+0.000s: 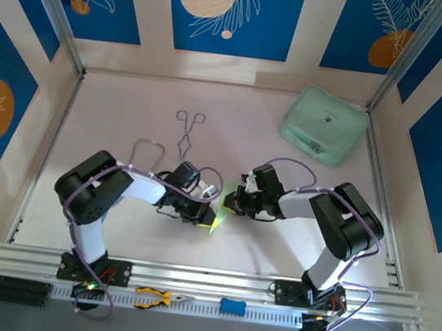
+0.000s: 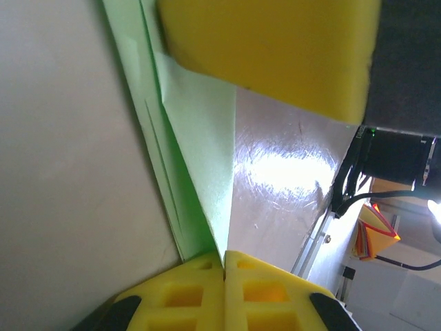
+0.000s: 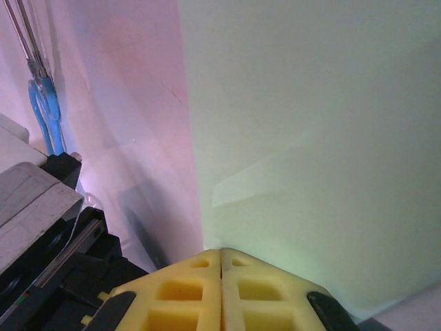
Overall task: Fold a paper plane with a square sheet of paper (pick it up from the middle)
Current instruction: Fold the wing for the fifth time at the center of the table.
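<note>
One paper, light green and already creased, lies at the near middle of the counter, pinched between the two end effectors. In the left wrist view the paper shows several long folds that narrow to a tip, and this tip runs into the seam of the left end effector, whose two yellow fingers are pressed together on it. In the right wrist view the paper is a broad pale sheet whose edge meets the right end effector, also clamped on it with no gap between the fingers. From above, the left end effector and the right end effector face each other across the paper. Farther back lie one pair of tongs and one mint case at the far right. On the near rail sit one pair of pliers and one blue tool.
</note>
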Motion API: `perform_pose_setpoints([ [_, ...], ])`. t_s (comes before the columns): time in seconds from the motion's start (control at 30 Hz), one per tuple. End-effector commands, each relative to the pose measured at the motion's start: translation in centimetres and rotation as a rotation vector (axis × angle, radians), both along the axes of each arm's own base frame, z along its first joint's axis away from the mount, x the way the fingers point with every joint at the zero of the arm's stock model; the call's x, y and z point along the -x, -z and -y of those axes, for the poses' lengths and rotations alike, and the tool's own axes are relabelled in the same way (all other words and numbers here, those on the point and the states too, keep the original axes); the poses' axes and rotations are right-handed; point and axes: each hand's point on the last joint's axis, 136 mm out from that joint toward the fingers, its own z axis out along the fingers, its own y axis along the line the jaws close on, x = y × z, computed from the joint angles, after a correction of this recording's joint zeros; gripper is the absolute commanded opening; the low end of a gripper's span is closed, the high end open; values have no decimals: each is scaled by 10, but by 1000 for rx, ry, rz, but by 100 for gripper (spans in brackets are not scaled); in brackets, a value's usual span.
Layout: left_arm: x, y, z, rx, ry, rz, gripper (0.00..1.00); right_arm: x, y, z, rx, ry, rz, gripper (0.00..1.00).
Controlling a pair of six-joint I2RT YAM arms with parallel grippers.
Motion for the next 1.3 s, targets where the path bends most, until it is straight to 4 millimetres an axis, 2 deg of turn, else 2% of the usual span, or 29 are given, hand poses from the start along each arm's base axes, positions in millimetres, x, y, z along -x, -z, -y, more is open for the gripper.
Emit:
perform_pose_setpoints([
  [0.0,33,1,-9,-27,49,-109,5,26,56,37,217,61,-155,9],
  [0.07,33,-1,-9,-22,49,-101,0,26,56,37,218,62,-154,9],
  [0.2,35,1,-11,-27,46,-102,0,27,57,38,223,65,-156,9],
  [0.37,42,12,-18,-87,55,-111,0,26,58,38,222,68,-156,9],
  [0.43,43,11,-18,-84,53,-104,6,25,57,37,220,68,-153,9],
  [0.57,33,-6,-14,-65,33,-36,15,27,57,37,215,65,-154,9],
  [0.73,8,-23,-14,-59,-39,49,35,28,57,38,211,62,-153,9],
  [0.77,3,-25,-13,-47,-55,51,36,28,56,38,211,62,-152,9],
  [0.87,-6,-32,-5,10,-81,32,36,28,56,37,209,61,-152,9],
  [1.13,-13,-25,4,34,-100,-3,30,29,55,36,207,59,-151,9],
  [1.27,-14,-21,1,12,-108,2,30,28,54,36,208,62,-151,9],
])
